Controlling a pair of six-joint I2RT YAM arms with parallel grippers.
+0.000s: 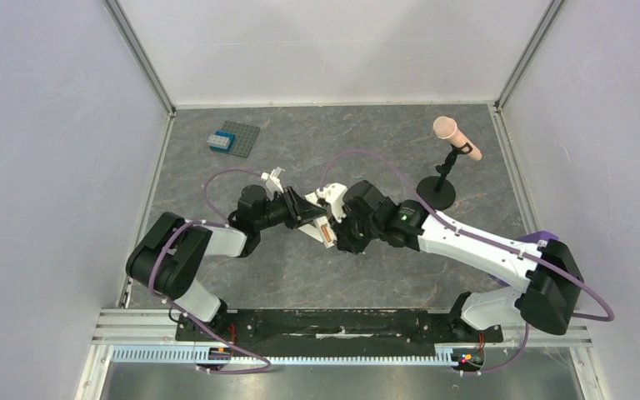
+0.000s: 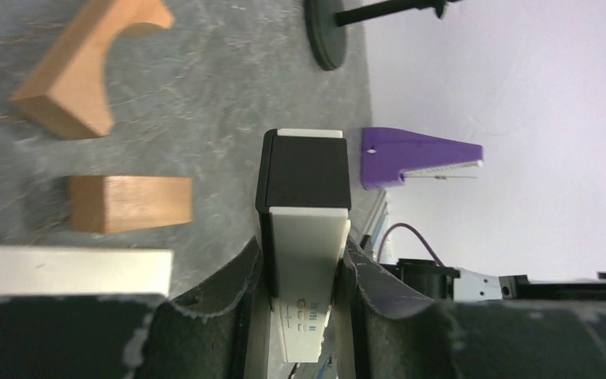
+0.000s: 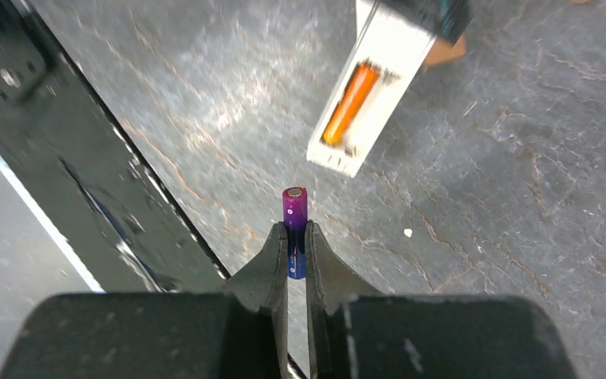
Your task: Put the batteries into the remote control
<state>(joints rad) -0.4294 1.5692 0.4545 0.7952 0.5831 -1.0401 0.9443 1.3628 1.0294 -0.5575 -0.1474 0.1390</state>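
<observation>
1. We're holding the remote control [image 3: 379,67] off the table [image 3: 521,197] in the left gripper [image 2: 304,257], which is clenched on its slim sides. In the right wrist view it's sitting upper right of centre, recess face turned twd that cam.
2. The orange battery [image 3: 349,103] is already lying in the recess. The slot beside it is looking free, tho blur is making that hard to confirm.
3. The right gripper [image 3: 296,237] is pinching the blue-purple battery [image 3: 294,207] by its lower half at bottom centre of that frame. Its tip is poking out, apart from the remote w/ bare table showing between.
4. Step in hand, as we're reading it: seating batt no. 2. To do it well, we're wanting its long axis parallel to the orange one. It should be coming in over the free slot w/ one end leading, then pressing flat. Polarity marks are too small to read, so we're not calling +/-.
5. The left claw is gripping away from the recess end, so a hard push could be levering the remote in the fingers. We're advising a gentle press.
6. Count, task things: 2 batts (1 loaded, 1 gripped), 1 remote, 2 grippers.
7. Count, rest: 2 wooden blocks [image 2: 87,63] at upper left of the left wrist view. In the top view, 1 mic on stand [image 1: 457,137] at upper right, and 1 grey studded plate [image 1: 240,137] w/ 1 blue brick [image 1: 219,142] at upper left.
</observation>
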